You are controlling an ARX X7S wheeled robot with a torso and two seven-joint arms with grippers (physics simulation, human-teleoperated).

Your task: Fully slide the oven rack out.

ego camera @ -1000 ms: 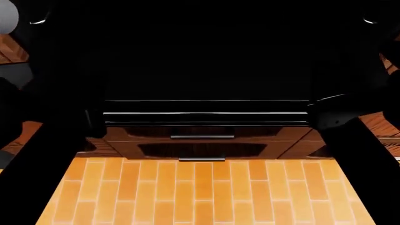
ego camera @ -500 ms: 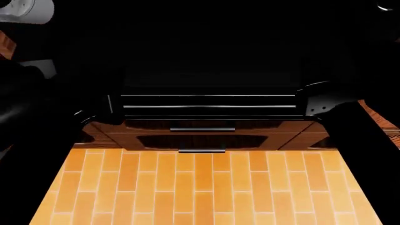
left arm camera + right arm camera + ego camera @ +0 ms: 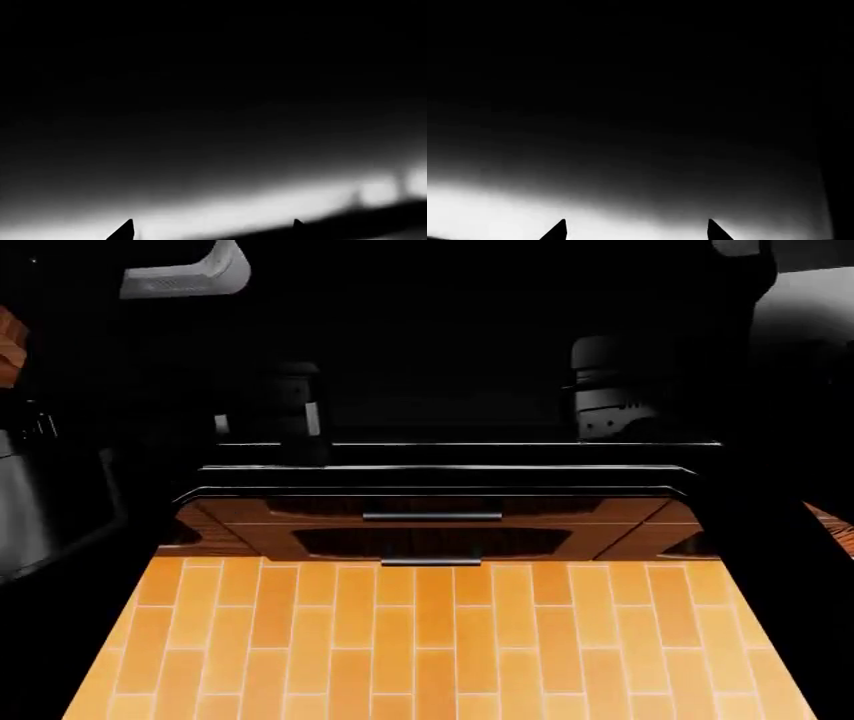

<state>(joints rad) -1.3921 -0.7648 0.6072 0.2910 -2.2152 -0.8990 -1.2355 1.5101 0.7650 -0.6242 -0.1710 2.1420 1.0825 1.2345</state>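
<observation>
Head view: the oven cavity is almost wholly black. A thin pale line runs across it, likely the front edge of the oven rack (image 3: 467, 444); just below lies a broader dark slab with rounded corners, judged to be the lowered oven door (image 3: 434, 480). How far the rack stands out of the cavity cannot be told in this dark; it does not appear to reach over the door, so the pull looks largely undone.

Left hand (image 3: 296, 410) and right hand (image 3: 607, 395) hang above the pale line, one toward each end of it, well apart from each other. Whether either touches the rack cannot be told.

Left wrist view: two dark fingertips (image 3: 123, 231) show spread over a blurred grey glow, so that hand reads as released, holding nothing. Right wrist view: the same, fingertips (image 3: 557, 231) apart, nothing between them.

Around: two wooden drawer fronts below the door, upper handle (image 3: 433, 515) and lower handle (image 3: 431, 561); orange plank floor (image 3: 427, 640) in front. The lowered door lies between robot and rack, so both arms must reach over it.
</observation>
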